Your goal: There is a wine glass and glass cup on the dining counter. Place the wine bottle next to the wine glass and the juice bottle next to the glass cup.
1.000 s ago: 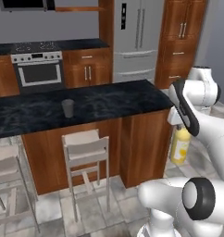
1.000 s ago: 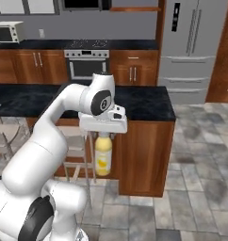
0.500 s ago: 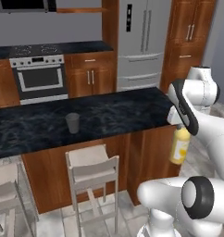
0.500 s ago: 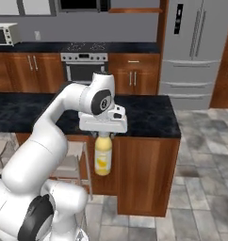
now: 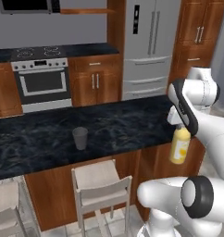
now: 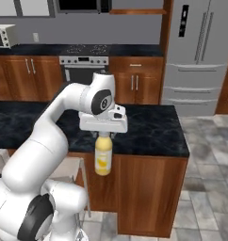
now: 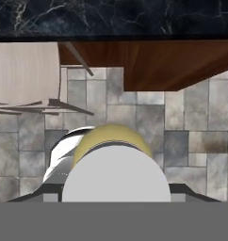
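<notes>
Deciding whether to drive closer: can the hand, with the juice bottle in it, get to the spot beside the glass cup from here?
Probably not yet. The hand holds the juice bottle off the counter's near edge, below its top; the cup stands well off to the left. Nothing blocks the way.

Glossy white rounded arm (image 6: 50,136), dark joints

Kitchen: oven (image 5: 42,82), fridge (image 5: 146,48), cabinets (image 5: 94,79)

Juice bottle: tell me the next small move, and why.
Probably carry the juice bottle up and over the dining counter toward the glass cup. The gripper holds it by the cap, hanging beside the counter's edge, over the floor.
</notes>
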{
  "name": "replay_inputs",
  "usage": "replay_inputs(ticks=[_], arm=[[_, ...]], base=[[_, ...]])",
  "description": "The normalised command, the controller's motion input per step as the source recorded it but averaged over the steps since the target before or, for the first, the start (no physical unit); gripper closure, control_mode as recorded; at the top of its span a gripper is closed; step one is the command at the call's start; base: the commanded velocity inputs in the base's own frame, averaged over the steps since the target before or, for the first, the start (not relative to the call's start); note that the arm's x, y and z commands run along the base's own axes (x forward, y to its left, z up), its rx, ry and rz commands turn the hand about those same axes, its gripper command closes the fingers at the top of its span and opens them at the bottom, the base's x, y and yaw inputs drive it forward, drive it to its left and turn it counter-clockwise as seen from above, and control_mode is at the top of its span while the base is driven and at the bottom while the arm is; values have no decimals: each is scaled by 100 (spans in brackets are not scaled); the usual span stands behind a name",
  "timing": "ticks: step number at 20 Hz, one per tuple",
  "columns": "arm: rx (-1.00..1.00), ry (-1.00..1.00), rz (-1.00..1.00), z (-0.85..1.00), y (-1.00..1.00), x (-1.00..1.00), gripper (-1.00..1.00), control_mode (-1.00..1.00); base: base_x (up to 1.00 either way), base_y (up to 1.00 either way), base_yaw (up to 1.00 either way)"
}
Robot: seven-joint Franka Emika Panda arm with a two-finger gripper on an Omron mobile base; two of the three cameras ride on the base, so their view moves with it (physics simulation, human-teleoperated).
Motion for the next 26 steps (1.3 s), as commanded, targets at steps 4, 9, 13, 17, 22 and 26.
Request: replay_inputs(ticks=[4, 9, 13, 17, 22, 26], arm=[[0, 0, 0, 0, 0, 0, 100, 100], [0, 0, 0, 0, 0, 0, 100, 100], [0, 0, 0, 0, 0, 0, 100, 100], [0, 0, 0, 0, 0, 0, 100, 100], [0, 0, 0, 0, 0, 0, 100, 100], [0, 0, 0, 0, 0, 0, 100, 100]], base=[[34, 42, 3], [34, 38, 4], [46, 30, 2], [59, 18, 2], [60, 14, 3], [35, 6, 2]])
